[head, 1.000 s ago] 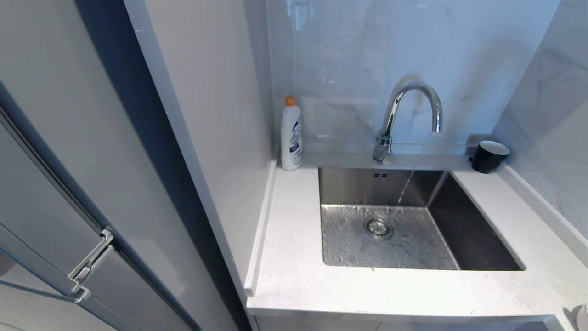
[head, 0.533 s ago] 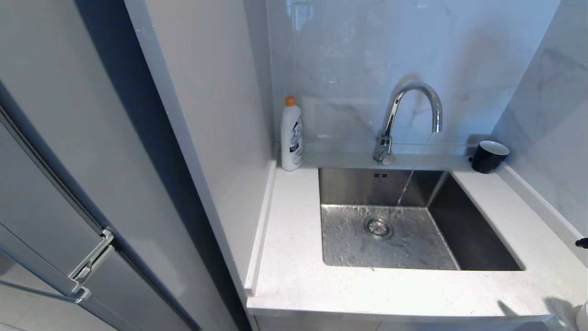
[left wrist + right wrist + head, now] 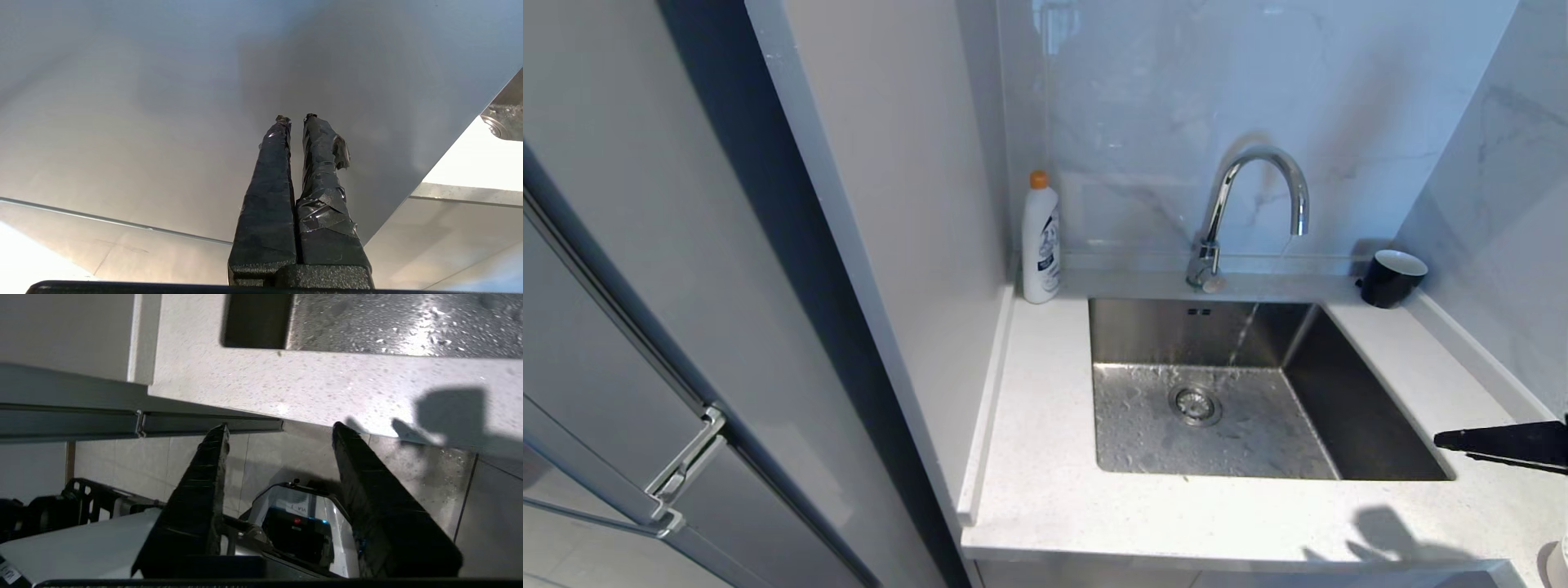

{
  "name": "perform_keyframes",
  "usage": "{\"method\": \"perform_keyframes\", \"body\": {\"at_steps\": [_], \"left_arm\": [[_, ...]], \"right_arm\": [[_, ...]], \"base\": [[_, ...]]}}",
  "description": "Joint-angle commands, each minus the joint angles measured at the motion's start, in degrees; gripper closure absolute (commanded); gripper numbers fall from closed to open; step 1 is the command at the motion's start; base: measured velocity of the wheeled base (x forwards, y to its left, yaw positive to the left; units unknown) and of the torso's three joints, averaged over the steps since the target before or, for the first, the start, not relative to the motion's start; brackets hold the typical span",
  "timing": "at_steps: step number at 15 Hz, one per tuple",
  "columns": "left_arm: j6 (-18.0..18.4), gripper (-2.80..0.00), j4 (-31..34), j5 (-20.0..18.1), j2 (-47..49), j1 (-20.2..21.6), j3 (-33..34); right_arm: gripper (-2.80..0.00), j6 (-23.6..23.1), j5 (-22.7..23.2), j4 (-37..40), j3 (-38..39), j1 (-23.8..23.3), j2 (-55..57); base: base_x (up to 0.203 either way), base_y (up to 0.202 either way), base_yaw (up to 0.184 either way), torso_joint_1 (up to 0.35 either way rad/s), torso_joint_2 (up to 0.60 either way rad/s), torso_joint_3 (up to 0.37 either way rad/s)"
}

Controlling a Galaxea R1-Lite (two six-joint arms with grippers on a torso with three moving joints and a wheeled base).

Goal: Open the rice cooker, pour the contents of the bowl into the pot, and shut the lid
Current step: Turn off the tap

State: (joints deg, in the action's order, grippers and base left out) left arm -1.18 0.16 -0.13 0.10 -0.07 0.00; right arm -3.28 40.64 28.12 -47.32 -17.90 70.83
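- One right gripper (image 3: 278,430), your black wedge fingers apart, empty, beside the steel sink (image 3: 1356,408).
- One left gripper (image 3: 295,118), taped fingers together.
- Rice cooker, bowl: you can't see either.

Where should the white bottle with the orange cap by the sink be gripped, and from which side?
Grip the white bottle around its straight body, below the orange cap, coming from the sink side and front. It stands upright in the corner, with the wall panel on its left and backsplash behind, so those sides look blocked.
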Motion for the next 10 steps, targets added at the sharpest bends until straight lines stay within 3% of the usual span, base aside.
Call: {"method": "perform_keyframes", "body": {"at_steps": [1, 3, 5, 10], "left_arm": [[-0.05, 0.0, 0.02, -0.04, 0.08, -0.01, 0.0], [-0.05, 0.0, 0.02, -0.04, 0.08, -0.01, 0.0], [-0.05, 0.0, 0.02, -0.04, 0.08, -0.01, 0.03], [-0.05, 0.0, 0.02, -0.04, 0.08, 0.07, 0.0]], "right_arm": [[0.0, 5.87, -5.44, -2.2, -2.0, 12.82, 2.02], [0.0, 11.99, -15.68, -7.74, -3.54, 24.37, 6.75], [0.0, 17.34, -23.99, -16.0, -5.53, 31.15, 14.79], [0.0, 20.99, -29.0, -24.34, -18.76, 35.25, 31.72]], "base": [[0.0, 0.0, 0.0, 0.0, 0.0, 0.0], [0.0, 0.0, 0.0, 0.0, 0.0, 0.0], [0.0, 0.0, 0.0, 0.0, 0.0, 0.0], [0.0, 0.0, 0.0, 0.0, 0.0, 0.0]]}}
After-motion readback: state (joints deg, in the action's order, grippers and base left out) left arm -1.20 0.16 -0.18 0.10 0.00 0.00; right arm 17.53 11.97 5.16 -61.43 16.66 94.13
